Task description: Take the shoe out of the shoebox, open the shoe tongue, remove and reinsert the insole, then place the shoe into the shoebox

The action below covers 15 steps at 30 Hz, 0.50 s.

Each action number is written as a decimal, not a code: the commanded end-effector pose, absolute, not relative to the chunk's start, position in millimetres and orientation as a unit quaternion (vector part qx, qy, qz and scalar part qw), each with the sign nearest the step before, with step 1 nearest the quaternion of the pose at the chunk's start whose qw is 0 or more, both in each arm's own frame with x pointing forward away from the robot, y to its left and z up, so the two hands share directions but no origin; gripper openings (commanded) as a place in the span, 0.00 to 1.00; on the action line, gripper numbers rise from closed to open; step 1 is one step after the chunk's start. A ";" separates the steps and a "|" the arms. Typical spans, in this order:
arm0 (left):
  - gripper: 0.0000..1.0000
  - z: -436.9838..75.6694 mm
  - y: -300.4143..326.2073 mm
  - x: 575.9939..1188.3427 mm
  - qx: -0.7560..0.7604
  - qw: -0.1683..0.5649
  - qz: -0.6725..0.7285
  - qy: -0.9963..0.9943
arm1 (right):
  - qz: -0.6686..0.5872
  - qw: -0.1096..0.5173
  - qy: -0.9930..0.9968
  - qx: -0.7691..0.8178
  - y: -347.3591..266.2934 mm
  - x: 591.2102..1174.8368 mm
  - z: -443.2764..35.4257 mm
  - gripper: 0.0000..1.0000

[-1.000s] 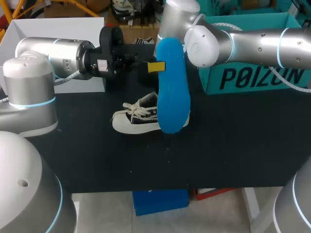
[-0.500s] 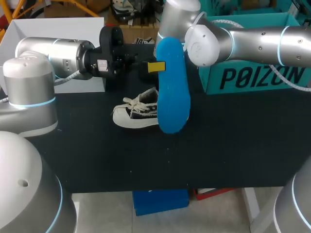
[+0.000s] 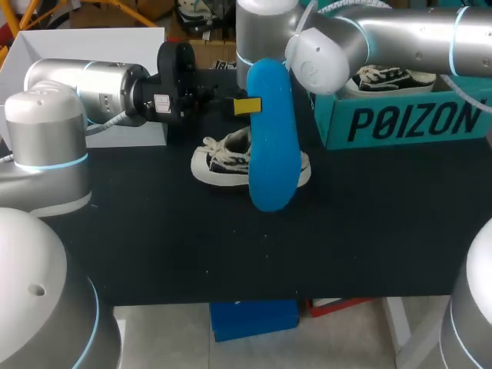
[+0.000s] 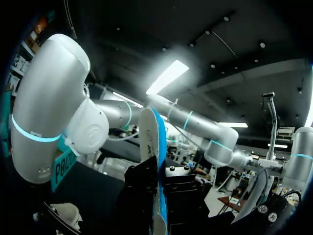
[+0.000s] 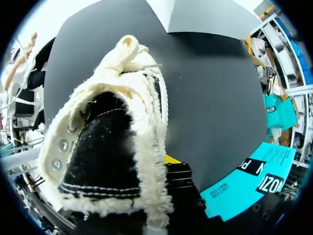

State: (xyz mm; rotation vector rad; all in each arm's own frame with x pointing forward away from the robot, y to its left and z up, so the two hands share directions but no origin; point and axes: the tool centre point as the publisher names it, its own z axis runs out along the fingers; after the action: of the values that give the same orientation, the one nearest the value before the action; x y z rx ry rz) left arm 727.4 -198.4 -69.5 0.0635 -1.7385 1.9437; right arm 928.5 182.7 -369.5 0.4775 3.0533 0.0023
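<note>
My left gripper [image 3: 247,106] is shut on a blue insole [image 3: 272,138] and holds it upright on its edge over the middle of the black table. In the left wrist view the insole [image 4: 157,147] stands between the black fingers of that gripper [image 4: 159,205]. Behind the insole is a black and white canvas shoe [image 3: 227,157] with frayed cream edges and laces. My right arm comes in from the right, and its gripper is hidden behind the insole in the head view. The right wrist view shows the right gripper [image 5: 168,169] shut on the wall of the shoe [image 5: 107,147] at its opening.
A teal shoebox [image 3: 400,119] stands at the back right of the table, with a second shoe [image 3: 384,77] inside it. A white box lid [image 3: 92,46] stands at the back left. The front half of the black table [image 3: 231,246] is bare.
My right arm has carried the shoe to the right and farther back, toward the shoebox. The left gripper and the insole have stayed where they were.
</note>
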 end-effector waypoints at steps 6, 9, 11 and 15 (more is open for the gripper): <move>0.00 -70.4 -199.8 726.6 0.024 0.262 0.719 -0.643 | 0.020 0.044 0.951 0.306 168.2 924.7 -337.9 0.00; 0.00 -70.4 -199.8 726.6 0.024 0.262 0.719 -0.643 | 0.032 0.053 0.937 0.344 163.1 924.7 -337.1 0.00; 0.00 -70.4 -199.8 726.6 0.024 0.262 0.719 -0.643 | 0.037 0.055 0.927 0.368 160.2 923.8 -339.2 0.00; 0.00 -70.4 -199.8 726.6 0.024 0.262 0.719 -0.643 | 0.049 0.048 0.903 0.425 154.3 923.0 -348.2 0.00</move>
State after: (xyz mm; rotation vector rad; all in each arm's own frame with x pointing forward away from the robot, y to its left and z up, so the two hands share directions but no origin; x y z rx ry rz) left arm 727.4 -198.4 -69.5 0.0635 -1.7385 1.9438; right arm 927.1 160.5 -343.7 1.2227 2.7959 0.0771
